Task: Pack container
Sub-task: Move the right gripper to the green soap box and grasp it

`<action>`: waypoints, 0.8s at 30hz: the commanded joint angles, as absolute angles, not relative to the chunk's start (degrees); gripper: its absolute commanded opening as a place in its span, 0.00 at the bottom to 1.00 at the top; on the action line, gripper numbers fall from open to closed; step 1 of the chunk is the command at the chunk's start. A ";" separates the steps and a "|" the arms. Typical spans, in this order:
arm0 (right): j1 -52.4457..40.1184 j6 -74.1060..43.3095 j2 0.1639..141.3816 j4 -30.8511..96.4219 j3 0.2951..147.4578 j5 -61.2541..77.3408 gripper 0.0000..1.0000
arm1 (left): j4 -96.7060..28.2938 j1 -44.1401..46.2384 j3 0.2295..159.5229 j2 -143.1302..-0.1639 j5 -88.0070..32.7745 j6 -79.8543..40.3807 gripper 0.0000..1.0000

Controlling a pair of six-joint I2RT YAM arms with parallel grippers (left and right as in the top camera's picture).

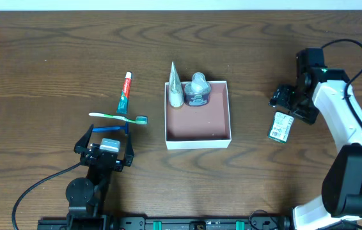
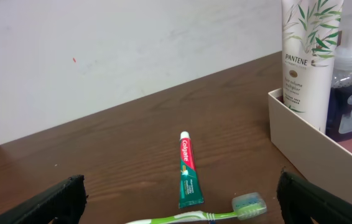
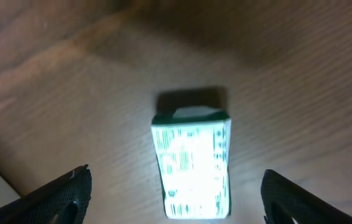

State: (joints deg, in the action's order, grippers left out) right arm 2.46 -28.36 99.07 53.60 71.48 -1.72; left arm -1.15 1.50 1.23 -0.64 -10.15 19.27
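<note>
While R gripper (image 3: 176, 190) is hovering wide open by green-white box (image 3: 191, 165), right of container (image 1: 197, 142), we're setting up its pick; nxt: lower, close squarely. L gripper (image 1: 106, 133) also open.

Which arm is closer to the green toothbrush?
Left. The left gripper is right beside the toothbrush; the right gripper is far off, beyond the container.

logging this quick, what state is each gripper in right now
left gripper: open, holding nothing
right gripper: open, holding nothing, packet below it
</note>
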 commanded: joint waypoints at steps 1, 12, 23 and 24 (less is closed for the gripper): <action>3.75 -29.82 99.50 51.79 71.44 -0.80 0.87 | -3.01 1.19 0.23 -0.60 -10.96 18.76 0.98; 4.10 -33.19 99.53 50.02 65.32 1.15 0.88 | -3.01 1.19 0.23 -0.60 -10.96 18.76 0.98; 4.10 -32.10 99.53 42.98 55.33 2.02 0.88 | -3.01 1.19 0.23 -0.60 -10.96 18.76 0.98; 4.10 -31.66 99.53 42.00 54.65 2.00 0.87 | -3.01 1.19 0.23 -0.60 -10.96 18.76 0.98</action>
State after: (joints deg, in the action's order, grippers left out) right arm 3.60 -32.05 99.13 43.35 56.10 1.65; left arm -1.15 1.50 1.23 -0.64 -10.15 19.29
